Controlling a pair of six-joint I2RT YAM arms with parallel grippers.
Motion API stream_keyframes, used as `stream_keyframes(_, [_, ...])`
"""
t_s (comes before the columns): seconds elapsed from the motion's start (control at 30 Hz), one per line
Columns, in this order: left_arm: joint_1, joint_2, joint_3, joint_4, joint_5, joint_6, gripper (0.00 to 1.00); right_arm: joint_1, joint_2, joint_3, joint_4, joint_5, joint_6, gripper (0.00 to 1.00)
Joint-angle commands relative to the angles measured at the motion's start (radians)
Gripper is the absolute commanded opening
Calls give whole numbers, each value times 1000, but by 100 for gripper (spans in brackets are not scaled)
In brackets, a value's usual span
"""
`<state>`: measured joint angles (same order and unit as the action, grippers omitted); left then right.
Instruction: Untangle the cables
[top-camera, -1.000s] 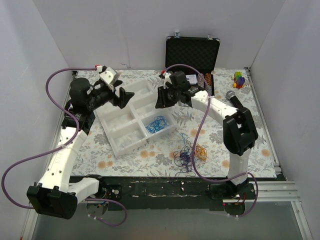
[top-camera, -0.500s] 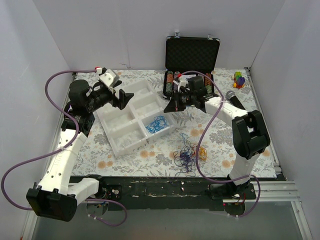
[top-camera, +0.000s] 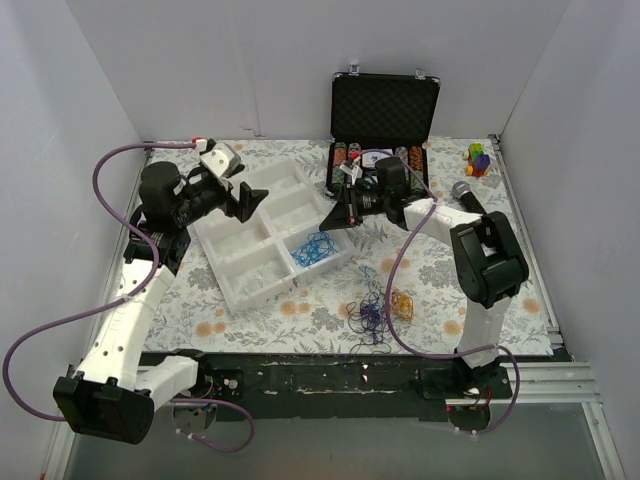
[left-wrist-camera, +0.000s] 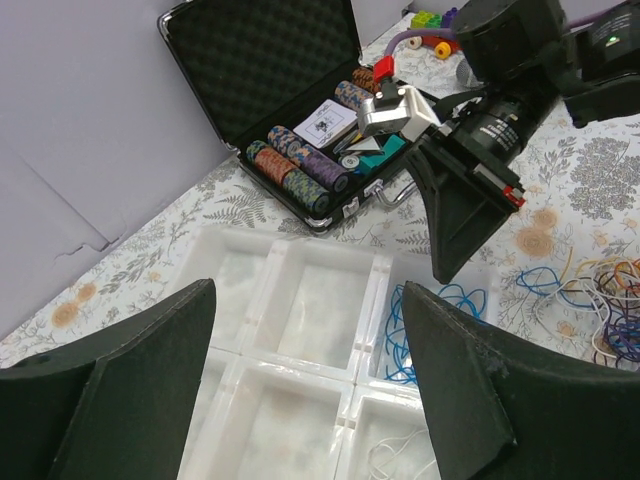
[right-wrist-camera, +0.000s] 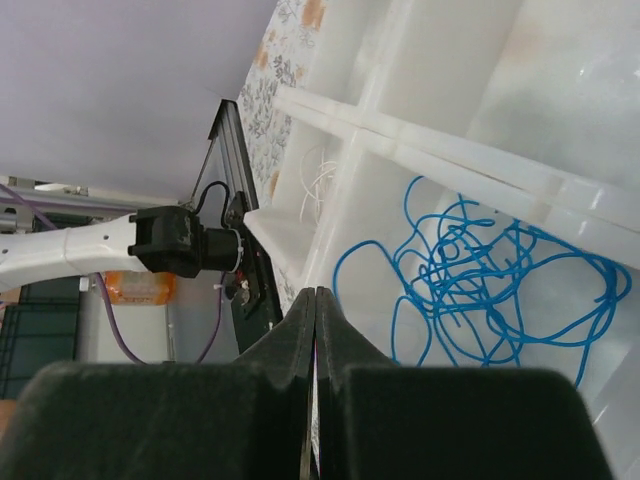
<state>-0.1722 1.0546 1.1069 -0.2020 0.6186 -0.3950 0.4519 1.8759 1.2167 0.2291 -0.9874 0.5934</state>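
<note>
— What lies nearest the arm bases?

— A tangle (top-camera: 378, 308) of purple, orange, blue and dark cables sits on the bench (top-camera: 250, 322), near its front edge and right of the middle. It is a loose clump with no clear long axis. Stray loops trail off on all sides, and one strand reaches away toward the far side.

— And the other cable?

— A single blue cable (top-camera: 317, 247) lies further back in a white divided tray (top-camera: 245, 285), well apart from the tangle. It is in the compartment at the tray's right corner, coiled flat in untidy loops. It points no particular way. The tray itself sits askew on the bench.

— The jaws?

— The right gripper (top-camera: 340, 212) hangs just beside that corner of the tray, tips slanting down toward the blue cable. Its jaws are pressed together with nothing between them. The left gripper (top-camera: 243, 198) hovers over the far left part of the tray, jaws spread wide and empty.

— Beyond them?

— An open black case (top-camera: 385, 110) stands at the back with rows of chips (top-camera: 345, 160) inside. Coloured blocks (top-camera: 479, 158) sit in the far right corner.

— The surface and the room?

— A floral cloth (top-camera: 300, 312) covers the bench. Plain white walls (top-camera: 250, 70) close in its left, back and right sides.
</note>
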Motion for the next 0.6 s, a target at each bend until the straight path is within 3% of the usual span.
stream_keyframes(0.0, [3,-27,-15,4,13,13,75,-2,83,104,-132,4,-85,1])
stream_keyframes(0.2, [3,-30,-27,7,6,24,75,14,164,190,-293,84,-176,1])
stream_keyframes(0.43, [3,-41,-41,15,1,38,75,54,207,202,-338,130,-208,1])
stream_keyframes(0.57, [3,-47,-48,19,1,36,75,88,236,242,-444,209,-267,1])
